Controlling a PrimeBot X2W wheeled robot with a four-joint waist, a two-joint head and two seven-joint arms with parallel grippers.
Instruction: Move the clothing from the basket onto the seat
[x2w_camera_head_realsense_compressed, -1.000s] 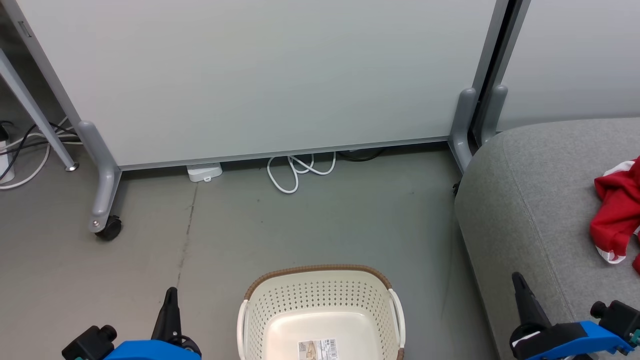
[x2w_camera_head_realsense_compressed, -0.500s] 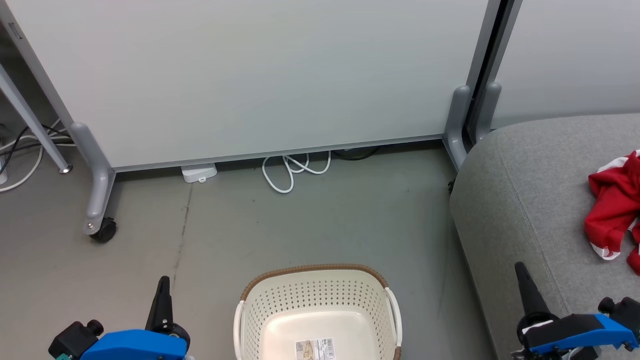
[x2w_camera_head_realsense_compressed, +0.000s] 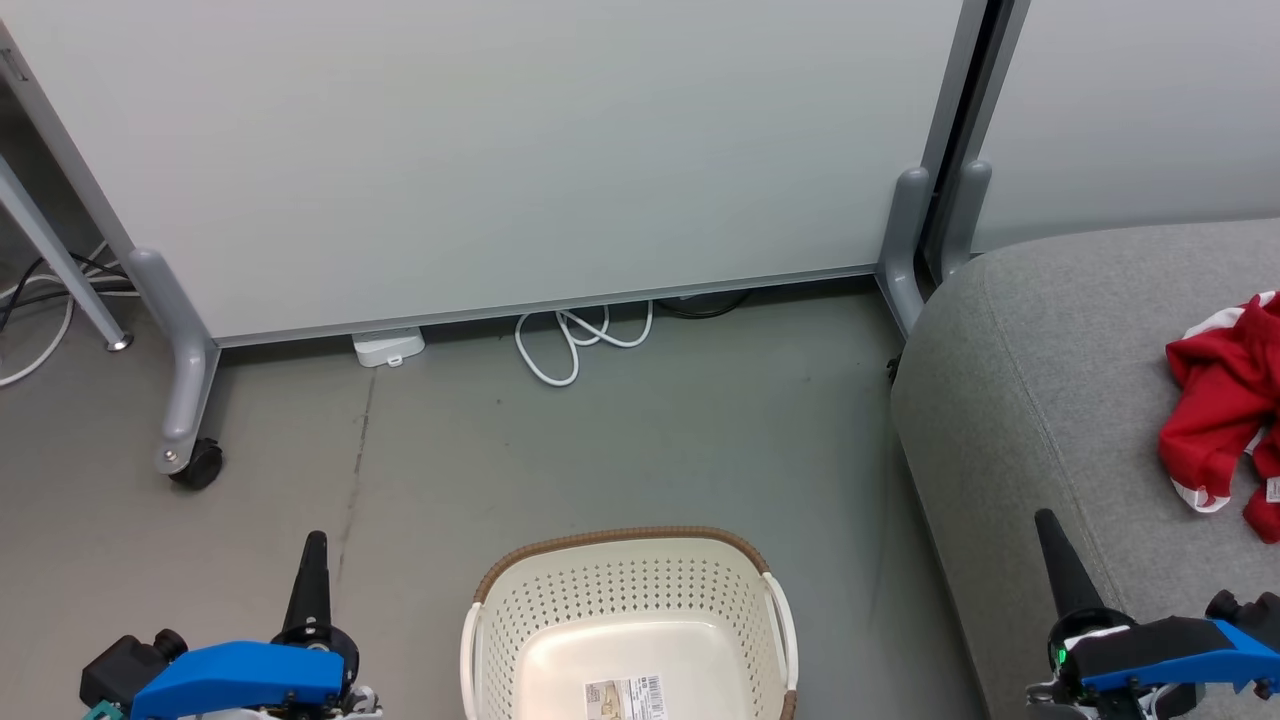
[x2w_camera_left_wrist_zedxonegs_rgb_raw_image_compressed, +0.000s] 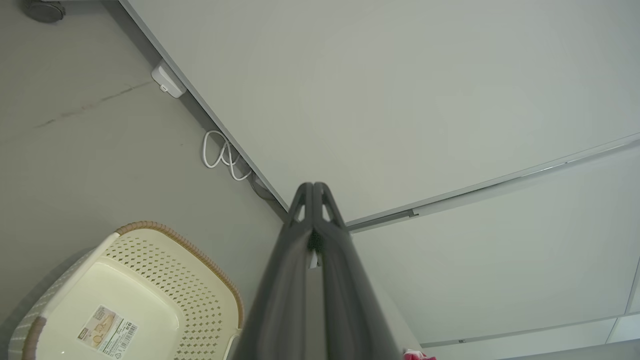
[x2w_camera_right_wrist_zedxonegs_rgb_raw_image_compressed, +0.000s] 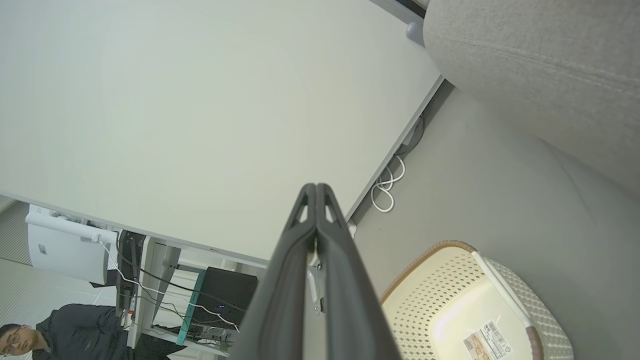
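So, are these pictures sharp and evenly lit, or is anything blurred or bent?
Head view: sharp, soft even light, no glare. Left wrist view: wide-angle bends the panel edges; the left gripper is soft near the lens. Right wrist view: same softness on the right gripper.

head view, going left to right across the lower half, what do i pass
left gripper → basket → right gripper → clothing, lying on the seat
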